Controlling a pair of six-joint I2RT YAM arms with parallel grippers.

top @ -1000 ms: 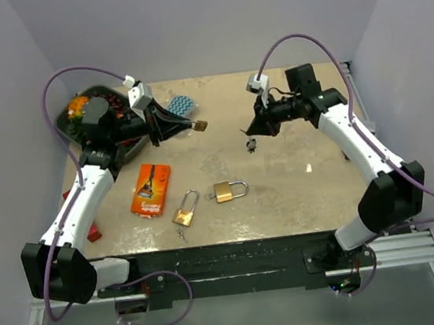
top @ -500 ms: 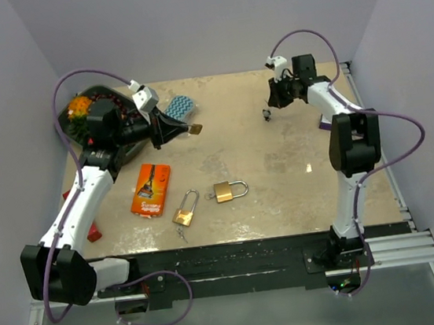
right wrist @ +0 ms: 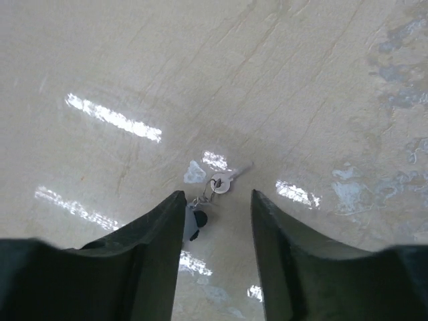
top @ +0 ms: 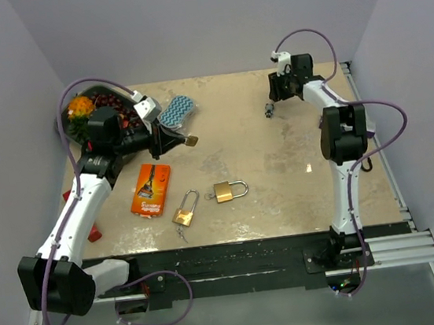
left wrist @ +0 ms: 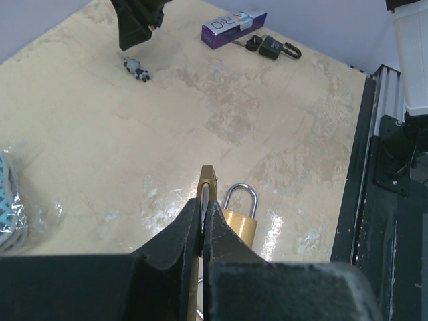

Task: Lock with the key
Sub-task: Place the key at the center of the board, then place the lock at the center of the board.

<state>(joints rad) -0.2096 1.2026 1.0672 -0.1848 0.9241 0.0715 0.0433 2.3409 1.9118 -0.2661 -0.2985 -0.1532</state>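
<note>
My left gripper (top: 176, 140) is shut on a small brass padlock (top: 191, 141) and holds it above the table's left middle. In the left wrist view the padlock's edge (left wrist: 208, 180) sticks out past the closed fingers (left wrist: 175, 234). The key (right wrist: 226, 182) lies flat on the table at the back right, a small black-and-white fob (right wrist: 198, 221) on its ring. My right gripper (right wrist: 214, 197) hangs open just over the key, one finger on each side, not touching it. From above, the key (top: 269, 109) lies under the right gripper (top: 275, 98).
Two more brass padlocks (top: 185, 209) (top: 230, 190) lie near the front middle, beside an orange packet (top: 150, 189). A black tray of food (top: 88, 111) and a blue-patterned cloth (top: 176, 109) are at back left. A purple box (left wrist: 233, 23) and a black padlock (left wrist: 277, 48) lie at the right.
The right arm swung to the back right corner, set the key on the table and opened its jaws. The left gripper shifted slightly nearer, still holding its padlock.
</note>
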